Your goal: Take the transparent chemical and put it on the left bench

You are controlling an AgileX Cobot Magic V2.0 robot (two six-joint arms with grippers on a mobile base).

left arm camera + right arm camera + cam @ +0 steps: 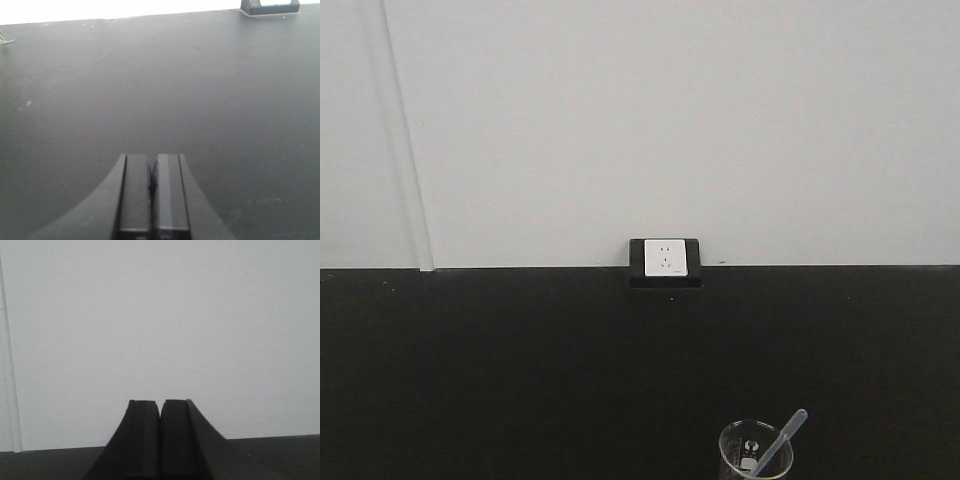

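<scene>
Black countertop meets a white wall. Pipette leans in the beaker, apparently untouched. Left gripper and right gripper: jaws closed, empty. Grasp, transfer and placement on the left bench remain outstanding.

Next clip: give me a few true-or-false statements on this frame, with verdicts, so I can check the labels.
1. The pipette stands in the beaker. True.
2. The left gripper holds the pipette. False: it is shut on nothing, above bare countertop.
3. The right gripper is open. False: its jaws are closed together and empty.
4. A socket sits at the foot of the wall. True.
</scene>
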